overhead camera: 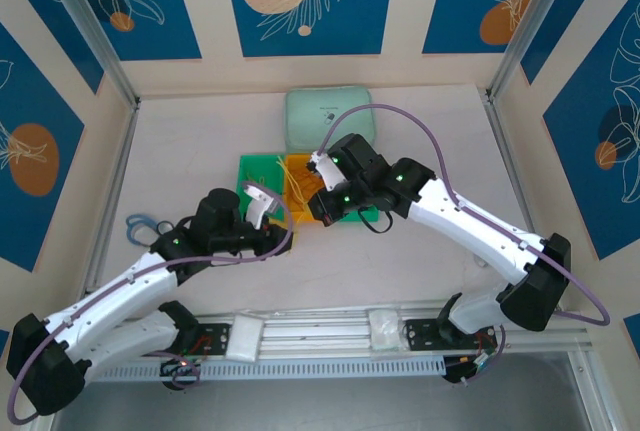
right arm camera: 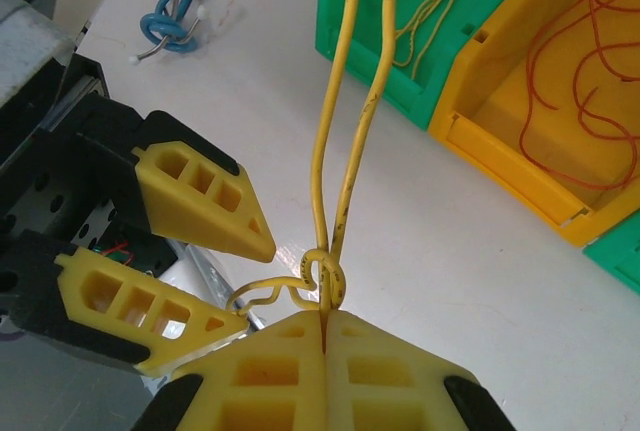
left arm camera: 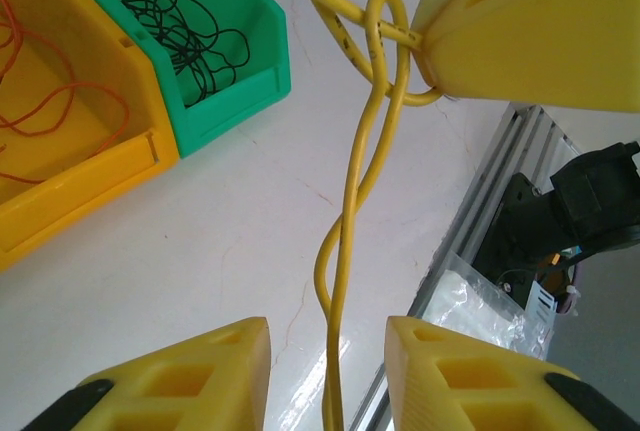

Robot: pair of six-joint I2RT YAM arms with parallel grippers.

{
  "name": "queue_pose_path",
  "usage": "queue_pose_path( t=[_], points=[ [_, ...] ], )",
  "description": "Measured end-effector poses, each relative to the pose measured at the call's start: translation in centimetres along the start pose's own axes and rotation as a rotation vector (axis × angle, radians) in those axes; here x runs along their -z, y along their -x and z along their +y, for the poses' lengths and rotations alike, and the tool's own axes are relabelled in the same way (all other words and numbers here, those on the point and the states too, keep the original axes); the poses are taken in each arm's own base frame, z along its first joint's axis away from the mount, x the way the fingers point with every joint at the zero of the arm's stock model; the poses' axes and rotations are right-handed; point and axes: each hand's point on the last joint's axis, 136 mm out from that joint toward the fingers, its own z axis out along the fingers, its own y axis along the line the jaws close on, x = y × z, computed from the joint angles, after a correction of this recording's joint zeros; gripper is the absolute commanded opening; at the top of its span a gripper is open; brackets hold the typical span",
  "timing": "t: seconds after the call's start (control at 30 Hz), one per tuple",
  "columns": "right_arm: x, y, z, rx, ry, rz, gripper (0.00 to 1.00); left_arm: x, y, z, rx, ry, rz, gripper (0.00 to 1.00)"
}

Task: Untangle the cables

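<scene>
Shows yellow cable (left arm camera: 352,201) strung, twisted, above counter (left arm camera: 200,241) between both grippers. Right gripper (right arm camera: 323,316) pressed together on its knot (right arm camera: 325,276); left gripper (left arm camera: 328,326) spread, strands passing between. Likely light, limp, slippery: best gripped just beside the knot.

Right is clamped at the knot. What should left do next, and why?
Probably close the left gripper on the yellow cable. Its jaws stand apart with the twisted strand running between them, while the right gripper is shut on the cable right at the knot. A second hold would let the arms work the knot loose.
</scene>
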Motion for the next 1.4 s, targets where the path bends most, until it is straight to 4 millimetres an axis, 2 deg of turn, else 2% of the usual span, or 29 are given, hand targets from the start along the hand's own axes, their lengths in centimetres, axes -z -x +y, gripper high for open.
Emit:
queue_pose_path(
  t=[0.1,0.2,0.43,0.77,1.13,1.4],
  points=[
    [0.0,0.0,0.1,0.0,0.007,0.002,0.0,0.0,-0.1,0.0,0.003,0.001,0.002,0.2],
    [0.0,0.1,0.1,-0.001,0.007,-0.001,0.0,-0.2,-0.3,0.3,0.011,0.013,0.014,0.0],
    [0.0,0.1,0.1,-0.003,0.012,-0.001,0.0,-1.0,-0.4,1.1,0.04,0.048,0.05,0.0],
    [0.0,0.0,0.2,-0.002,0.023,0.0,0.0,0.3,0.5,3.4,0.051,0.221,-0.001,0.0],
    [-0.7,-1.8,1.0,-0.013,0.092,0.068,0.0,0.9,1.3,4.9,0.075,0.322,-0.038,0.0],
    [-1.2,-4.4,1.8,-0.014,0.124,0.155,0.0,1.7,1.8,5.7,0.074,0.384,-0.058,0.0]
  ],
)
